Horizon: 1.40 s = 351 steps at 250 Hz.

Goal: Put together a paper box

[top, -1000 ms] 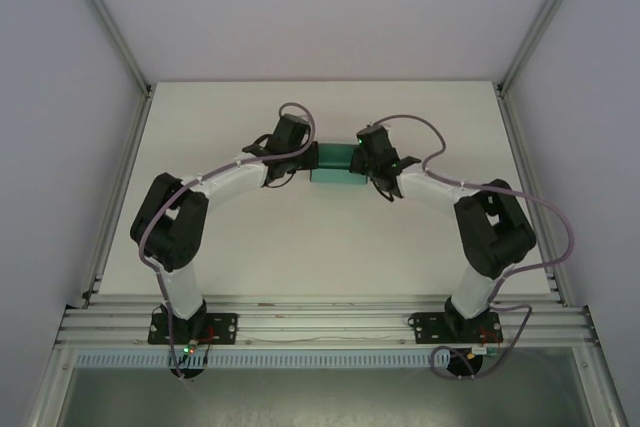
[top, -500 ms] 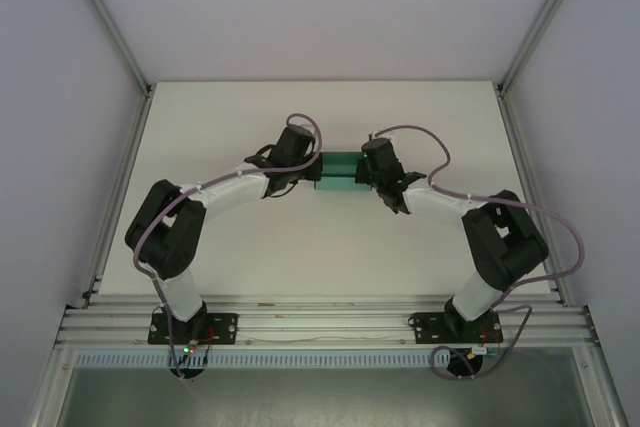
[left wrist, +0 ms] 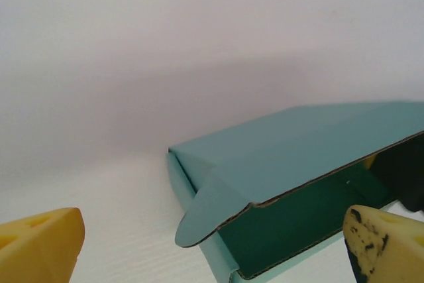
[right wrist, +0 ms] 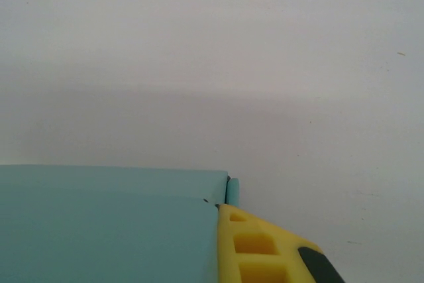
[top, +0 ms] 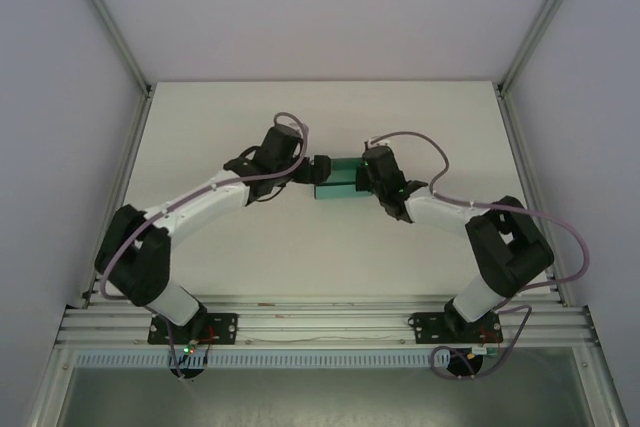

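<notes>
The left gripper's (top: 318,168) jaws, shut a second ago, now stand wide open just beside the left end of the one teal paper box (top: 340,179), the right gripper (top: 368,175) pinches its right end, and the two arms bend inward over the middle of the table (top: 300,247).

The paper box (top: 338,179) rests on the table (top: 300,247) between the two pincers, just right of the left gripper (top: 312,169) and just left of the right gripper (top: 368,175). Its gaping end lies ahead of the left gripper's spread fingers (left wrist: 40,240), towards the right one. One of the right gripper's fingers (right wrist: 258,250) lies against the box's right edge, clamped there.
</notes>
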### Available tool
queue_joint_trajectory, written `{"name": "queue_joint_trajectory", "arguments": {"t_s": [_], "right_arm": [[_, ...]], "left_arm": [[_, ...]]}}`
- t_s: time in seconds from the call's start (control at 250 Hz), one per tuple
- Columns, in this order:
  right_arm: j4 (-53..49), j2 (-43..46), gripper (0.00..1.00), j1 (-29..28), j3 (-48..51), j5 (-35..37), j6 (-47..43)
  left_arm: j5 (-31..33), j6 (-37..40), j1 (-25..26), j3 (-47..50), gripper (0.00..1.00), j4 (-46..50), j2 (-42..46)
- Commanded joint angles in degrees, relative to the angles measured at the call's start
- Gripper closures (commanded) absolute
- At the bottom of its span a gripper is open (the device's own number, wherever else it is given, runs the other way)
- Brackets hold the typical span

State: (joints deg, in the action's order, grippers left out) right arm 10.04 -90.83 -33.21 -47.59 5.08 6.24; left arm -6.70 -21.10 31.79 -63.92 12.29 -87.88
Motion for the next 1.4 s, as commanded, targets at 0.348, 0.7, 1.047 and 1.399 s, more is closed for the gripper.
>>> {"name": "queue_joint_trajectory", "arguments": {"t_s": [0.348,0.7,1.047,1.399], "right_arm": [[10.8,-3.3,0.92,-6.4,5.0,6.6,-3.6],[14.2,-4.7,0.84,-9.8,6.4,9.4,-3.4],[6.2,2.0,0.71,-10.3,6.9,6.8,0.4],[-5.9,21.9,0.45,-10.3,15.0,4.4,7.0]], "left_arm": [[-15.7,-13.0,-13.0,-3.3,0.0,-2.1,-6.5],[-23.0,-17.1,-13.0,4.5,0.15,-9.6,-12.2],[-25.7,-17.3,-12.9,8.1,0.31,-12.9,-14.8],[-27.3,-17.8,-13.0,10.3,0.37,-16.4,-17.1]]}}
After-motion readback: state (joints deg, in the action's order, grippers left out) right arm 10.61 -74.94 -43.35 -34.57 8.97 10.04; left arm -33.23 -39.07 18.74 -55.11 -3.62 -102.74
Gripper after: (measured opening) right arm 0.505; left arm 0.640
